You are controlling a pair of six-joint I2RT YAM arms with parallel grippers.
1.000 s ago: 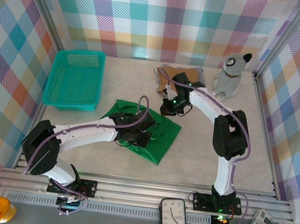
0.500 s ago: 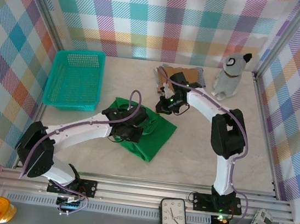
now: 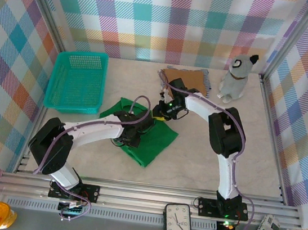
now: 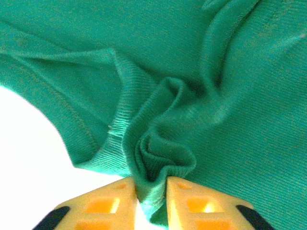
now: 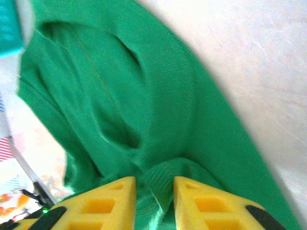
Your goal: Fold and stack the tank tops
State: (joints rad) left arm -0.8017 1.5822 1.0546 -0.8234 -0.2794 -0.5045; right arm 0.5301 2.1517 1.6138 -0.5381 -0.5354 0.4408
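Note:
The bright green tank top (image 3: 159, 143) lies folded on the table between the two arms. My left gripper (image 3: 140, 127) rests on its middle. In the left wrist view a bunched fold of the green cloth (image 4: 158, 158) stands between the slightly parted fingers of that gripper (image 4: 151, 191). My right gripper (image 3: 158, 112) sits at the top's far edge. Its fingers (image 5: 153, 191) are a little apart with a hump of green cloth (image 5: 144, 96) between them. The tan-brown tank top (image 3: 186, 77) lies folded at the back, with a striped edge (image 3: 206, 74) showing under it.
A teal mesh basket (image 3: 78, 80) stands at the left. A grey dog figure (image 3: 235, 77) sits at the back right. Bare marble tabletop (image 3: 220, 169) lies right of the green top. A clock (image 3: 178, 224) lies in front of the rail.
Both grippers have carried the green top a little leftward, the folded shape staying about as wide. Both pairs of fingers have parted slightly from shut.

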